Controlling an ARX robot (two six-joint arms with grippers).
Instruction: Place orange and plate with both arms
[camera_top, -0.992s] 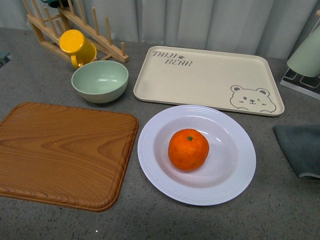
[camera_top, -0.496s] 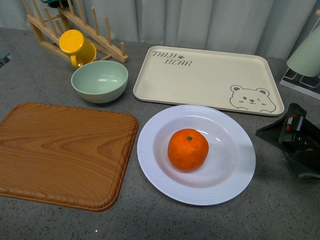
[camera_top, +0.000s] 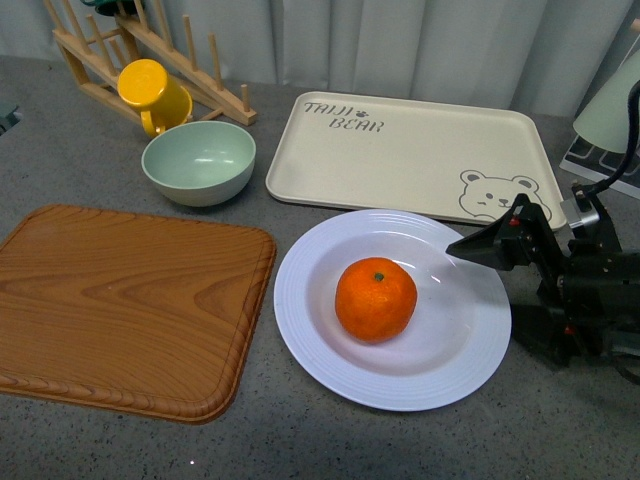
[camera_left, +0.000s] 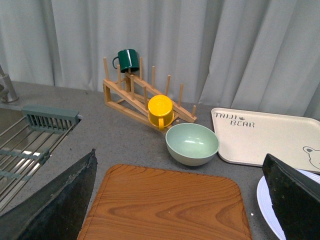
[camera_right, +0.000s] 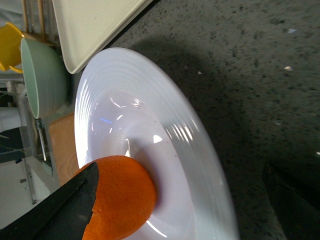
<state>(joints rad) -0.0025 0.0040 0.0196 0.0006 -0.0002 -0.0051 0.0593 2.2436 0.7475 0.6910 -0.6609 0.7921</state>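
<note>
1. Board (camera_top: 130, 305): wood-grain, on the counter's left. Its near-left corner is cut off by the front view's edge.
2. Tray (camera_top: 410, 150): cream, with a bear print, behind the plate. The bear's right side is partly hidden by the right claw.
3. Plate (camera_top: 310, 330): white with a ribbed rim, on the counter between the board and the right claw, unmoved since a second ago.
4. Right claw (camera_top: 482, 288): black, spread wide. The upper finger reaches over the plate's right rim and the lower sits at the rim's edge; contact cannot be told. Half a second ago it stood clear of the plate. It now hides the grey cloth seen earlier.
5. Left claw (camera_left: 175, 200): shown only in its wrist view, spread wide and holding nothing, above the board's near side.
6. Rack (camera_top: 150, 50): wooden, far left, with its top cut off.
7. Bowl (camera_top: 199, 161): pale green, empty, just behind the board.
8. Orange (camera_top: 376, 299): in the plate's well, stem dot up, close to the right claw's upper finger but apart from it.
9. Mug (camera_top: 152, 93): yellow, tipped on the rack and touching the bowl's far side.
</note>
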